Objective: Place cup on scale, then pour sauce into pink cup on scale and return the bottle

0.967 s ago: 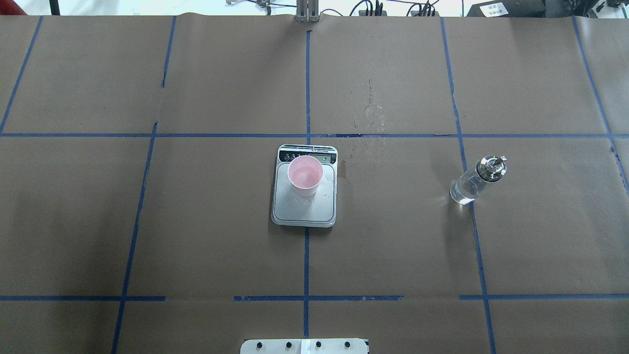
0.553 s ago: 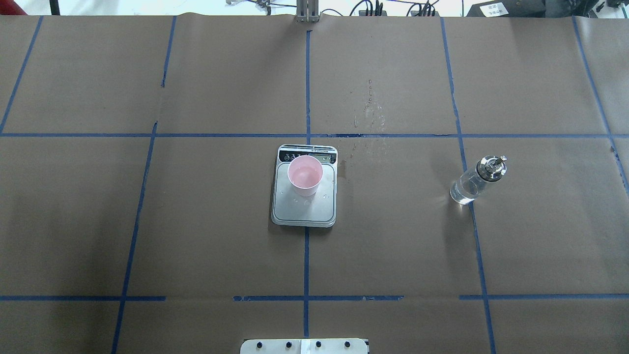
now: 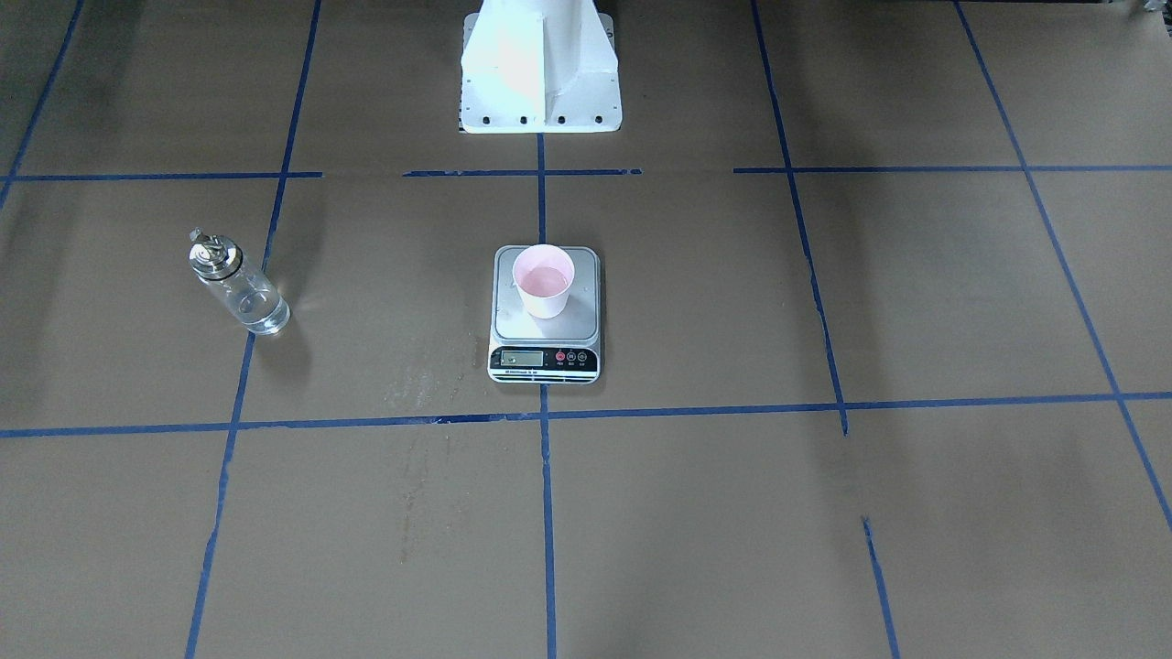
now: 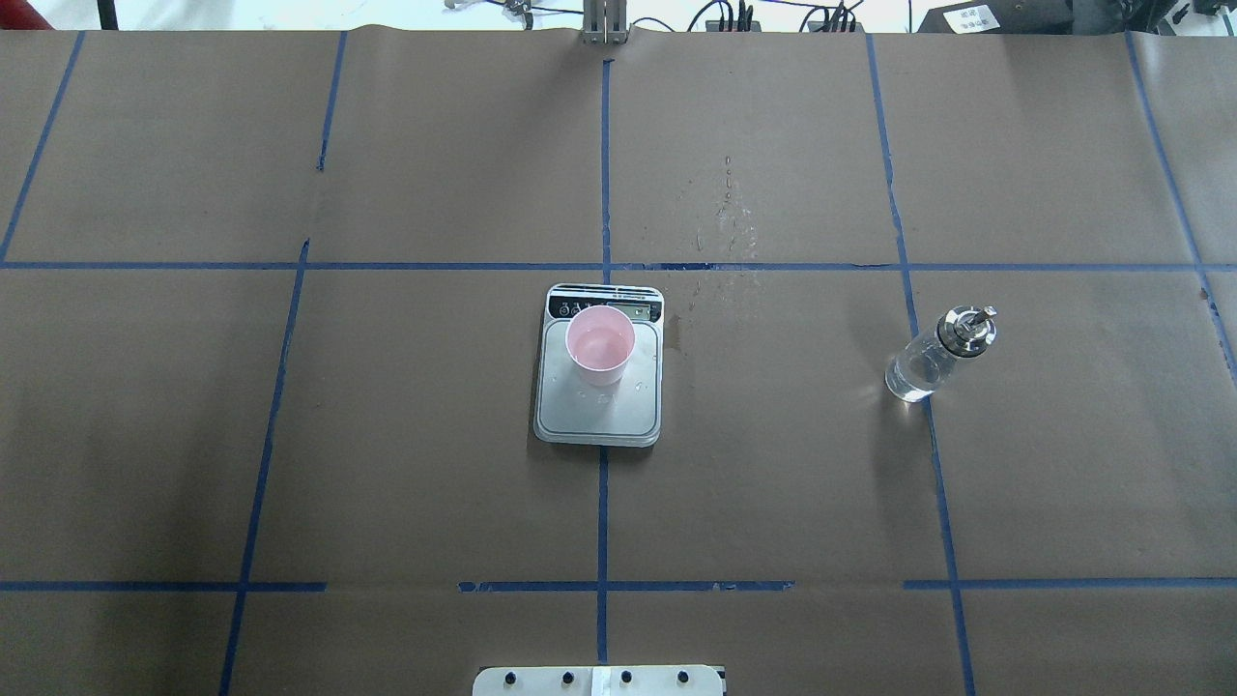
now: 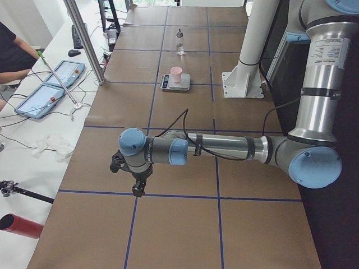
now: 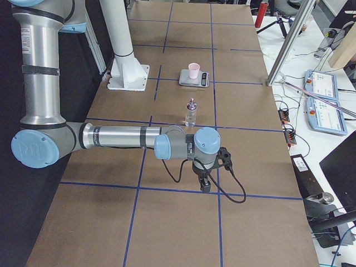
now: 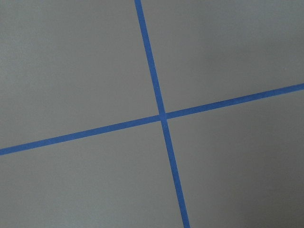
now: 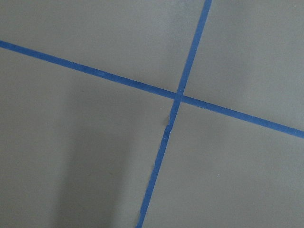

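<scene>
Pale pink tapered cup [image 4: 600, 343] sits upright on the small silver-grey digital scale [image 4: 599, 414], on the plate half nearest the black display strip [image 4: 605, 306]. Small clear glass bottle with silver pourer cap [image 4: 935, 356] stands upright on the brown-paper counter [image 4: 387, 435], well apart from the scale on the robot's right of it, base on a blue tape line [image 4: 942, 503]. Clear sauce [image 4: 910, 380] shows through the glass. Droplets on the scale plate beside the cup; wet spots [image 4: 727, 217] on the counter past the scale's display end. Left claw [image 5: 136, 192] points down high over the counter, far from the scale on the robot's left. Right claw [image 6: 205, 188] likewise on the robot's right, with the bottle between it and the scale. Open or closed: cannot tell for either, side views only.
</scene>
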`<state>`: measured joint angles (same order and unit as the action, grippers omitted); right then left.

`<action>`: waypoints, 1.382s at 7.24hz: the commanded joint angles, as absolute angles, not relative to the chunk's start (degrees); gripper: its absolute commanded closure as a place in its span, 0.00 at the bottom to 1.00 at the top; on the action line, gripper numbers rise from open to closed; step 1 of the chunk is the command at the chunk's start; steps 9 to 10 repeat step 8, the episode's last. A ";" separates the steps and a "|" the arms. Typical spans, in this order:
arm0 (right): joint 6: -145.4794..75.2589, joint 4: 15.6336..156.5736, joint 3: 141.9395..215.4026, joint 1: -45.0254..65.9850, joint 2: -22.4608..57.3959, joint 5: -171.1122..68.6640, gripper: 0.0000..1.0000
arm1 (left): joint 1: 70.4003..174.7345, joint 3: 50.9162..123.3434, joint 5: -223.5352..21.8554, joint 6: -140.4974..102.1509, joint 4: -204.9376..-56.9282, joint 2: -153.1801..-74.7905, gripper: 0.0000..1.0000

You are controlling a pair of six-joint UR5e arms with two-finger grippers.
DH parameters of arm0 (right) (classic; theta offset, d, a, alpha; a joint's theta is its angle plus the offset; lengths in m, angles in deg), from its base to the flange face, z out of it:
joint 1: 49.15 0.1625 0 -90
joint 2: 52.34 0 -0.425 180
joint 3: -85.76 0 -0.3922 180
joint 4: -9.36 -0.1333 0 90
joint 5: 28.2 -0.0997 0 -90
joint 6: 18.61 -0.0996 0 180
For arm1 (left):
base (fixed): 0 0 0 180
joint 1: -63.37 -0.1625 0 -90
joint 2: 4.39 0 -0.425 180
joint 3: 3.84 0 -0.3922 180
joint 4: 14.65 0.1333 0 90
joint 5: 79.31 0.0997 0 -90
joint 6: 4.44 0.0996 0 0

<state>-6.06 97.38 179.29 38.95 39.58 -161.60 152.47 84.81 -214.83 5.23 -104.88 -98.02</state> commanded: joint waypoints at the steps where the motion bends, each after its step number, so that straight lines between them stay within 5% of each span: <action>1: -6.04 99.95 179.10 38.12 38.63 -160.21 0.00 | 152.49 84.93 -215.10 5.31 -104.83 -97.56 0.00; 10: -5.51 103.22 179.54 38.12 37.22 -159.60 0.00 | 153.10 86.49 -215.01 5.92 -105.53 -91.97 0.00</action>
